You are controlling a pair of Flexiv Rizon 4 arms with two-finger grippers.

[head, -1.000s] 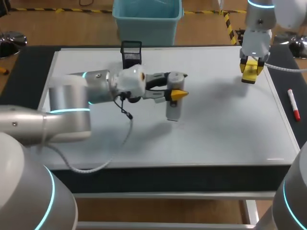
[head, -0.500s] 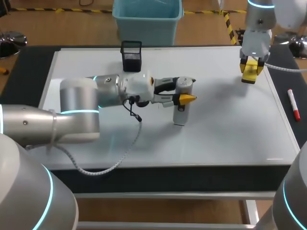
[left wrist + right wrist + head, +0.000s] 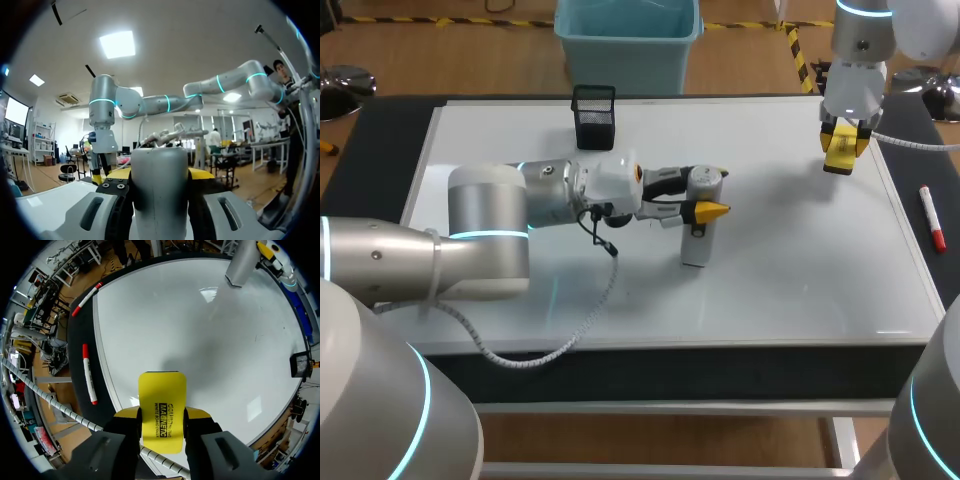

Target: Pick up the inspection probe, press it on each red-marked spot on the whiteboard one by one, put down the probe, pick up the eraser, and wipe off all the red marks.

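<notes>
The inspection probe [image 3: 698, 228], a grey cylinder, is held upright with its lower end in the air above the whiteboard [image 3: 780, 280] near the middle. My left gripper [image 3: 704, 192] reaches in sideways and is shut on the probe's upper part. In the left wrist view the probe [image 3: 159, 185] fills the space between the fingers. My right gripper [image 3: 842, 148] hangs above the board's far right corner, shut on the yellow eraser [image 3: 843, 152]; the eraser [image 3: 162, 410] sticks out from between the fingers over the white surface. I see no red marks on the board.
A black mesh pen holder [image 3: 593, 115] stands at the board's far edge, left of centre. A red marker [image 3: 931, 217] lies on the dark strip off the board's right edge. My left arm's cable [image 3: 590, 300] droops over the board.
My left arm has carried the probe to the right and a little toward the front edge, then slowed. The right arm with the eraser has stayed still.
</notes>
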